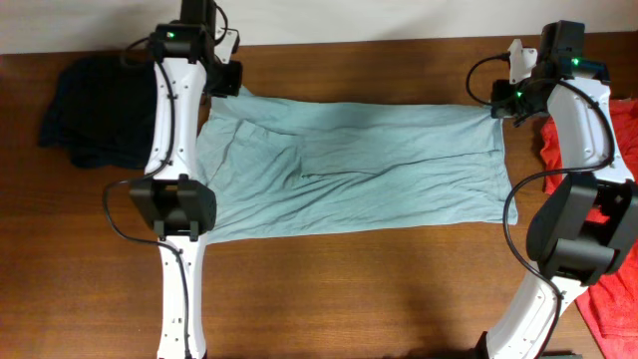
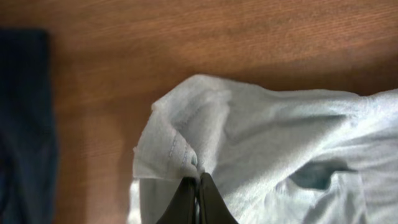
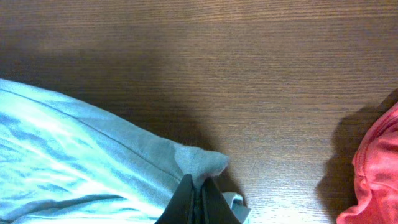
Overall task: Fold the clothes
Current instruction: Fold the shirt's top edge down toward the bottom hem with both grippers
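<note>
Clamping the left tool [image 2: 198, 182] and right tool [image 3: 199, 184] on the far corners of the pale T-shirt [image 1: 349, 165], we had it spread flat across the tabletop [image 1: 349, 294], with seemingly one fold already made.

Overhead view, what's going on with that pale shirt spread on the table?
Two robot arms are working on the pale grey-teal T-shirt, which lies spread out sideways across the wooden table. The left gripper is shut on a pinch of cloth at one far corner, and the right gripper is shut on the other far corner. One fold has already been made. A dark navy garment sits bunched off to one side and a red shirt to the other, neither being handled.
</note>
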{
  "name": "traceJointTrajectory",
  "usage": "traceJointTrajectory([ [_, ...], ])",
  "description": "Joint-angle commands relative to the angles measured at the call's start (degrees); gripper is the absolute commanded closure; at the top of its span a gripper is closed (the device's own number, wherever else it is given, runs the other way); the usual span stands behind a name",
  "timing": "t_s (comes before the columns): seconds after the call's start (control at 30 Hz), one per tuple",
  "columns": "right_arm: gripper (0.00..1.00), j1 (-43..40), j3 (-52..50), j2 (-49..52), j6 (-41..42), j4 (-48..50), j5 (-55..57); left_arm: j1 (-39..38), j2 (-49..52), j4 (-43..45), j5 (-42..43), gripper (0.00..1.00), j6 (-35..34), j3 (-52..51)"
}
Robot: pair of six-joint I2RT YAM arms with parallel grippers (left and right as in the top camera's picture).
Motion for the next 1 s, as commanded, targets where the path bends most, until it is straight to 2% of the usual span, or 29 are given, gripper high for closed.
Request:
traceJointTrajectory([
  [0.0,0.96,-0.72,0.98,-1.81,-0.55,-0.61,-0.79,0.92,-5.4,-1.77,-1.25,0.99,0.66,1.33],
  [0.47,0.96,-1.95,0.98,-2.14,-2.1,-8.17,-3.02,1.16,-6.86,-13.33,-0.2,0.99,0.26,1.33],
  [0.97,0.96,-5.27,0.98,-3.45,-3.13,-15.54,-3.13,1.01,-7.78,-13.33,1.9,0.99,-6.91,0.85],
])
